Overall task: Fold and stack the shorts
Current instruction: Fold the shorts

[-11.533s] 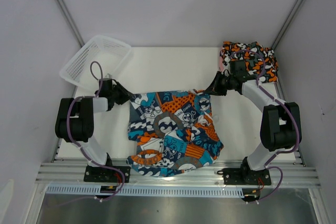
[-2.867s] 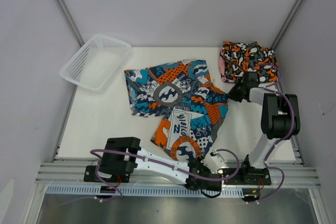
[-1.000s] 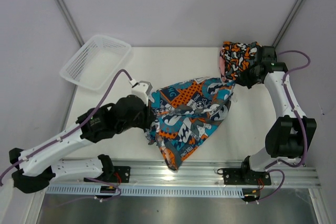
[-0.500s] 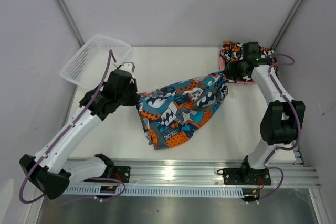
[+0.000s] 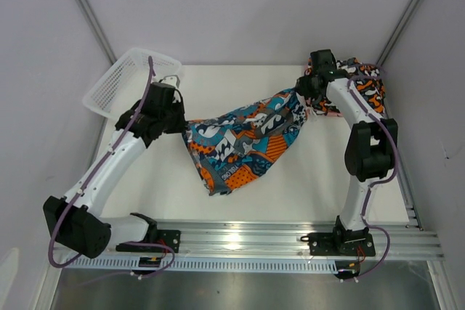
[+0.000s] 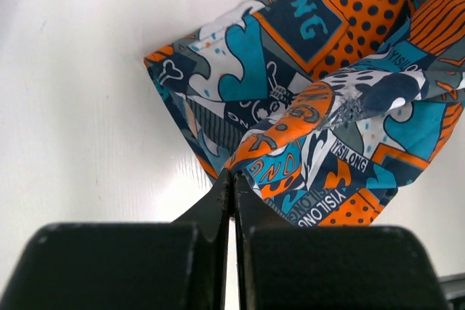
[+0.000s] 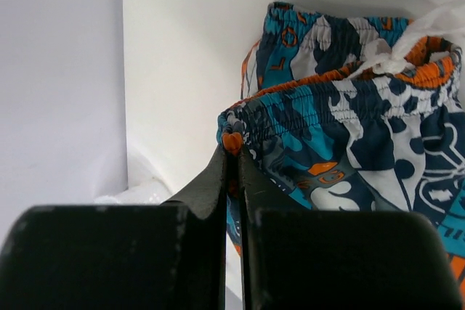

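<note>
The teal-navy shorts (image 5: 247,136) with orange and white graphics hang stretched between my two grippers above the white table (image 5: 240,85), their lower part drooping toward the near side. My left gripper (image 5: 186,125) is shut on a folded fabric edge at their left end; the left wrist view shows the gripper (image 6: 232,176) pinching the shorts (image 6: 327,92). My right gripper (image 5: 300,89) is shut on the elastic waistband corner, seen in the right wrist view as the gripper (image 7: 231,152) biting the shorts (image 7: 349,107) near the white drawstring (image 7: 407,41). Black shorts (image 5: 363,85) with orange-white blotches lie folded at the back right, with a pink edge (image 5: 323,112) showing under them.
A white mesh basket (image 5: 127,85) stands at the back left, close behind my left arm. Grey walls enclose the table on three sides. A metal rail (image 5: 240,241) runs along the near edge by the arm bases.
Both grippers have moved back and slightly left with the teal-navy shorts. The left arm has swung further toward the basket, and the shorts still hang between the grippers.
</note>
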